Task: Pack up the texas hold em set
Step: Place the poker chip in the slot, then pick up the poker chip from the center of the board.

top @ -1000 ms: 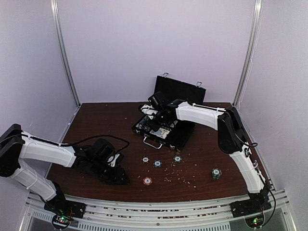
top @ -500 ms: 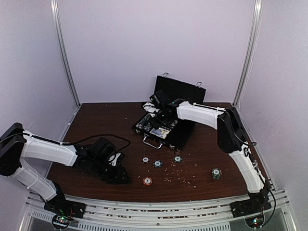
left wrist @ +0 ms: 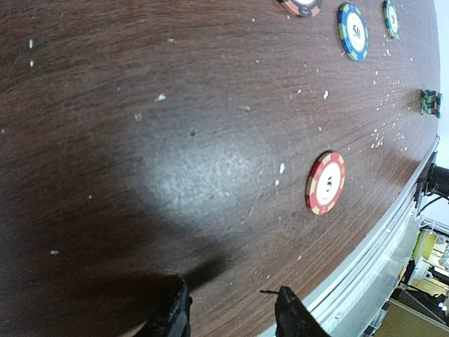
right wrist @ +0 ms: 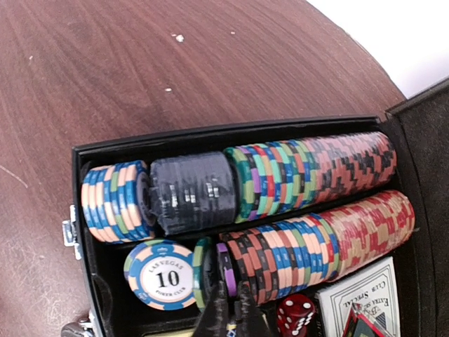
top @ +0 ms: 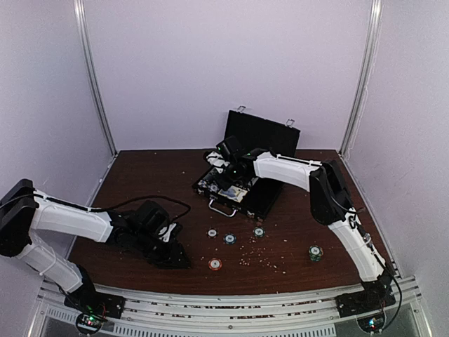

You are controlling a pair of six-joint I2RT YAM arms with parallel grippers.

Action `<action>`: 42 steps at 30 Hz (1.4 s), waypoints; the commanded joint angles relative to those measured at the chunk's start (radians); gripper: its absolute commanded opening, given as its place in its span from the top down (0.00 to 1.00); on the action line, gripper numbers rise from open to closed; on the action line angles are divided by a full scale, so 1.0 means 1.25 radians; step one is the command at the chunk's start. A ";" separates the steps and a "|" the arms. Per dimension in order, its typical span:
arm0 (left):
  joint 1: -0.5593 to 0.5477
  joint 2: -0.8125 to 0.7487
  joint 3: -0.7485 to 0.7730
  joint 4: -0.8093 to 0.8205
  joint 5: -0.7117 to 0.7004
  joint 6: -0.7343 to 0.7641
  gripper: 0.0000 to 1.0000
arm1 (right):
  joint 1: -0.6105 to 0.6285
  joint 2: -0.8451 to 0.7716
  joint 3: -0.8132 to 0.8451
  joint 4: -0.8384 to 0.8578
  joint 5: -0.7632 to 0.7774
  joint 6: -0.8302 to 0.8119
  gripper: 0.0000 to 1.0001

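Note:
The black case point(top: 261, 132) lies open at the back middle, its lid upright. In the right wrist view its tray point(right wrist: 91, 203) holds two rows of striped chips point(right wrist: 316, 168), a flat "10" chip point(right wrist: 160, 275), a red die point(right wrist: 297, 314) and a card deck point(right wrist: 359, 295). My right gripper point(top: 228, 167) is inside the case, its fingers point(right wrist: 216, 312) pinched on a purple chip point(right wrist: 226, 267) standing in the near row. My left gripper point(top: 177, 257) is open and empty low over the table, its midpoint point(left wrist: 231, 312) left of a red chip point(left wrist: 325, 182).
Loose chips lie on the brown table point(top: 140, 182): a red one point(top: 215, 264), a dark one point(top: 212, 232), a blue one point(top: 229, 239), a green one point(top: 259, 232) and a small stack point(top: 315, 252). Pale crumbs are scattered near them. A metal rail point(top: 224, 305) runs along the near edge.
My right gripper has shifted slightly left and lower within the case. My left arm has edged a little to the right and then held still.

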 commanded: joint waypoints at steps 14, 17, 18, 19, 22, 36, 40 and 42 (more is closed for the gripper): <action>0.005 0.007 0.062 0.015 -0.026 0.040 0.55 | -0.023 -0.164 -0.099 0.087 -0.012 0.098 0.68; 0.005 0.028 0.096 0.020 -0.041 0.058 0.53 | -0.021 -0.255 -0.215 0.133 -0.054 0.163 0.66; 0.005 0.036 0.107 0.023 -0.046 0.063 0.53 | -0.020 -0.287 -0.267 0.157 -0.074 0.188 0.66; 0.005 0.043 0.117 0.033 -0.052 0.066 0.52 | -0.019 -0.319 -0.316 0.187 -0.090 0.215 0.65; 0.004 0.080 0.142 0.081 -0.054 0.071 0.50 | -0.019 -0.403 -0.465 0.263 -0.134 0.297 0.64; -0.055 0.256 0.249 0.156 -0.019 0.131 0.59 | 0.019 -0.635 -0.899 0.410 -0.299 0.567 0.66; -0.092 0.260 0.227 0.157 0.000 0.118 0.61 | 0.044 -0.682 -0.972 0.426 -0.310 0.624 0.66; -0.104 0.258 0.212 0.156 0.009 0.112 0.62 | 0.055 -0.699 -0.998 0.428 -0.311 0.642 0.66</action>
